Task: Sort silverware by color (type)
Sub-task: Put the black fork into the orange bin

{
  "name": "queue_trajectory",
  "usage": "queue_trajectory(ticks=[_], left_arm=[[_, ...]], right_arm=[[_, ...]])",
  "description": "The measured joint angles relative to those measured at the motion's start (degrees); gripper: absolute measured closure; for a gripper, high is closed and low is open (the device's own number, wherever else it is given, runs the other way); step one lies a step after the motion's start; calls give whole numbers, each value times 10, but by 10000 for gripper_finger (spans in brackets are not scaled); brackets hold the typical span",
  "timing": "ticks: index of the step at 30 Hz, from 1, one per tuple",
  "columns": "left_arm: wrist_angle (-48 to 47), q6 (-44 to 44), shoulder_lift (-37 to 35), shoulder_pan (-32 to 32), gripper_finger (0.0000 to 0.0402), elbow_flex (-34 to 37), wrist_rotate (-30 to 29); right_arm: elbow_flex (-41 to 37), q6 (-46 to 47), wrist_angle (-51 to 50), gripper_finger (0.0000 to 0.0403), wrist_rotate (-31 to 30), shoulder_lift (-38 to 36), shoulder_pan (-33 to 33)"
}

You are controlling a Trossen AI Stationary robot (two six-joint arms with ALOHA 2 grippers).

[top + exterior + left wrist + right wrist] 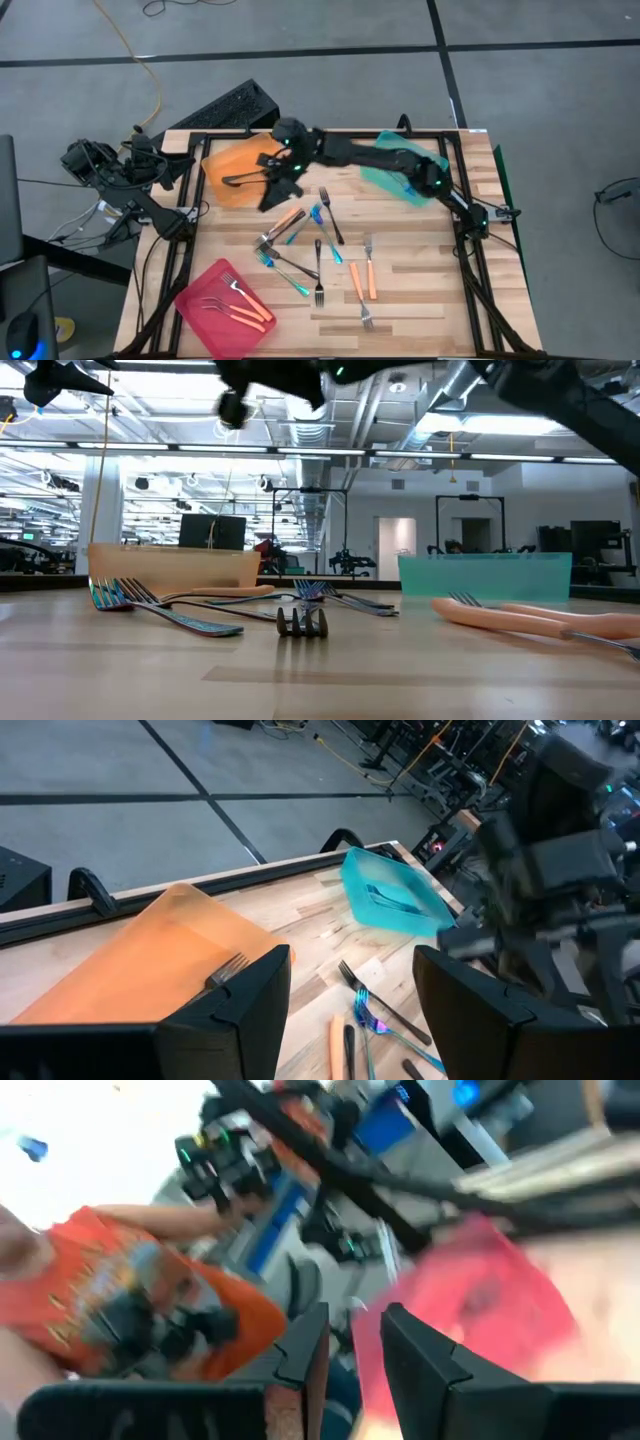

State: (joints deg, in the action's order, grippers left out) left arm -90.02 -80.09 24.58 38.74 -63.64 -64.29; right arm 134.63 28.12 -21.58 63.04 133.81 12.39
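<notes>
Right gripper (268, 185) hangs over the orange tray (228, 176) with its fingers narrow and nothing between them. A dark fork (240, 179) lies in that tray. Left gripper (350, 995) is half open and empty. The other forks (318, 250) lie scattered mid-table, with a few in the pink tray (200, 310).
</notes>
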Motion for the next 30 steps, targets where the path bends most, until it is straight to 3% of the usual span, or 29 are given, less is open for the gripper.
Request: queue_trajectory(ticks=[3, 7, 11, 13, 15, 20, 25, 30], left_arm=[[0, 0, 0, 0, 205, 0, 0], [0, 0, 0, 0, 205, 0, -4], [0, 0, 0, 0, 205, 0, -8], [0, 0, 0, 0, 205, 0, -11], [0, 1, 0, 0, 205, 0, -16], [0, 1, 0, 0, 205, 0, -23], [0, 4, 0, 0, 205, 0, -26], [0, 5, 0, 0, 205, 0, -32]], right_arm=[[-1, -148, -242, 290, -61, -49, 13], [-1, -252, -497, 290, -290, -109, 18], [0, -193, -642, 290, -561, -138, -1], [0, -140, -678, 290, -644, -138, -13], [-7, -104, -681, 290, -668, -137, -23], [-66, -46, -658, 283, -630, -137, -44], [-202, -15, -646, 255, -662, -142, -79], [-380, 80, -473, 235, -654, -216, -126]])
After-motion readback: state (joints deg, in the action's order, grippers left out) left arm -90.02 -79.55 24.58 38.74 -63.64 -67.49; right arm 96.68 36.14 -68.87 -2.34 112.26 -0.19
